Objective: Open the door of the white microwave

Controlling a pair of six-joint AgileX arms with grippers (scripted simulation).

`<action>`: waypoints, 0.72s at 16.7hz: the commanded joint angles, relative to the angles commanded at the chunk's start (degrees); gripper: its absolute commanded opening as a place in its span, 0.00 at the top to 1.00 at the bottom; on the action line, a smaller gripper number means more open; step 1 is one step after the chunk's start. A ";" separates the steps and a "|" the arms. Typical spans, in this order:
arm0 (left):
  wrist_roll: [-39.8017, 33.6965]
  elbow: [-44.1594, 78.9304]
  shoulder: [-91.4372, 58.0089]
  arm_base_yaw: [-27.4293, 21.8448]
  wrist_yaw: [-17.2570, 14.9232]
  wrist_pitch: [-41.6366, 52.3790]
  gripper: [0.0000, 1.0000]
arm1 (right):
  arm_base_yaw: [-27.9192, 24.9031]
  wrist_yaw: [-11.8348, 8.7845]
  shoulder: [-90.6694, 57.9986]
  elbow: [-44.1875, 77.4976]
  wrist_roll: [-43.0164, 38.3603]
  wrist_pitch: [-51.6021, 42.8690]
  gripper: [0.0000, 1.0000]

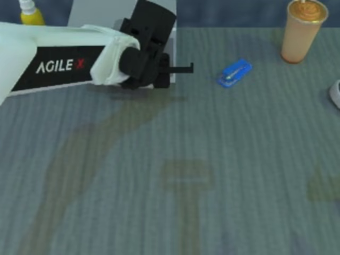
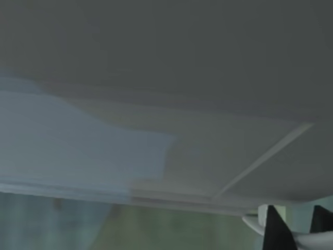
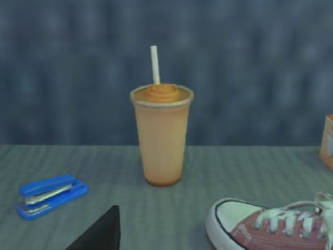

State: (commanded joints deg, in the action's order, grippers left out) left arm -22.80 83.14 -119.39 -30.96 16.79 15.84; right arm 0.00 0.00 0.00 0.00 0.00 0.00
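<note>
One arm working | my left pincer [image 1: 183,68] at white microwave [image 1: 101,13], top-left of table [image 1: 223,175] | pincer state: cannot tell | door [image 2: 171,78] fills left wrist view, opening unclear | right arm parked, unseen from above

The left arm [image 1: 48,58] is white with a black "AGILEX" panel and a black blocky end effector [image 1: 183,68].

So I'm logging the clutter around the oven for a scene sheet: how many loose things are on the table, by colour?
Blue: 1, the stapler
Orange: 2, the drink cup with straw, and a box only partly in frame
Yellow: 1, the bottle
Red and white: 1, the sneaker
Total: 5, not counting the white microwave.
</note>
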 joint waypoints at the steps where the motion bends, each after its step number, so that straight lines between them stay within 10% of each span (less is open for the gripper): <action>1: 0.00 0.00 0.00 0.00 0.00 0.00 1.00 | 0.00 0.00 0.00 0.00 0.00 0.00 0.00; 12: -0.14 0.03 -0.07 -0.39 -0.46 -0.09 1.00 | 0.00 0.00 0.00 0.00 0.00 0.00 0.00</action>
State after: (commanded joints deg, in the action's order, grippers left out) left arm -22.94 83.17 -119.46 -31.35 16.33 15.75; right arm 0.00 0.00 0.00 0.00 0.00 0.00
